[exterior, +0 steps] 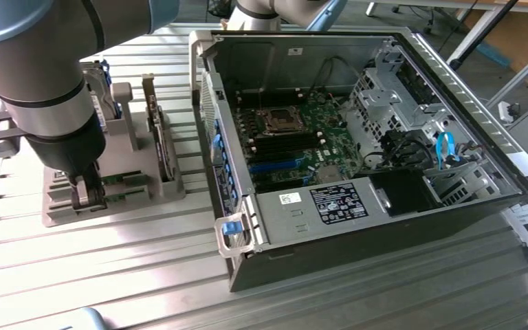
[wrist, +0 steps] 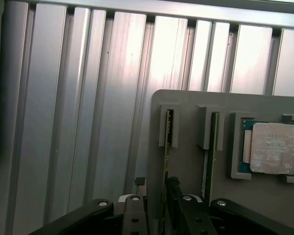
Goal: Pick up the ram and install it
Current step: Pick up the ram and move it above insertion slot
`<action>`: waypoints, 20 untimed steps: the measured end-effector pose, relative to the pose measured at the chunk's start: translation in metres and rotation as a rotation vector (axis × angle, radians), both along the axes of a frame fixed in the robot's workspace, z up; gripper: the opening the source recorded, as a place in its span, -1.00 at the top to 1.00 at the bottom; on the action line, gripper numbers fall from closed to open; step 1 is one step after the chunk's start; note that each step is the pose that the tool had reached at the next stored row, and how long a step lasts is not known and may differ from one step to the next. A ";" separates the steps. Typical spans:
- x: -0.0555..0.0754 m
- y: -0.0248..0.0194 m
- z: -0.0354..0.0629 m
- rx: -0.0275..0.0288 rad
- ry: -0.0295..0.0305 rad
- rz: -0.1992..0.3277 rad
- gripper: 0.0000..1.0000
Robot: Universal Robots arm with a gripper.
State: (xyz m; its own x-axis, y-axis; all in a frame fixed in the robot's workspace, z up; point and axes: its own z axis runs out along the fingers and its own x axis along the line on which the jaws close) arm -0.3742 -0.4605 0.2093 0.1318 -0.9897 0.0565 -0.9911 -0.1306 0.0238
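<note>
Ribbed aluminium slats are forming the table (exterior: 80, 275), and an open computer case (exterior: 337, 206) is lying on it. A grey holder block (exterior: 108, 213) is sitting at about nine o'clock from the case in the exterior view. The arm is reaching down over that block.

The hand (wrist: 157, 185) is standing partly open and gripping nothing. Its two fingers (wrist: 135, 210) are straddling the ram (wrist: 166, 147), one on each face, and one of them is looking very close to the board.

Judging from this, the main risk is lying in an off-centre closure. If one finger meets the stick first, it could be tilting the stick in its slot, so that it binds or slips from the pads. A second thin board (wrist: 210, 147) is standing just beside it, near enough that the nearer finger could be knocking it.

The ram is showing edge-on as a thin green line, standing upright between the block's slot walls. Its chips and label are facing away, so I cannot make them out. A square processor chip (wrist: 274, 147) is resting in its own pocket further along the block.
</note>
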 end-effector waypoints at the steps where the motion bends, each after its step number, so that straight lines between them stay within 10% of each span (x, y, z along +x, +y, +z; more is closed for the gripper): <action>1: 0.000 0.0006 -0.0004 0.0001 -0.0001 0.000 0.40; 20: 0.000 0.0068 -0.0039 -0.0001 0.0001 0.000 0.40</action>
State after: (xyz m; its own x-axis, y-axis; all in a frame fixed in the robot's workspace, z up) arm -0.3742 -0.4538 0.2054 0.1318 -0.9897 0.0565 -0.9911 -0.1306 0.0239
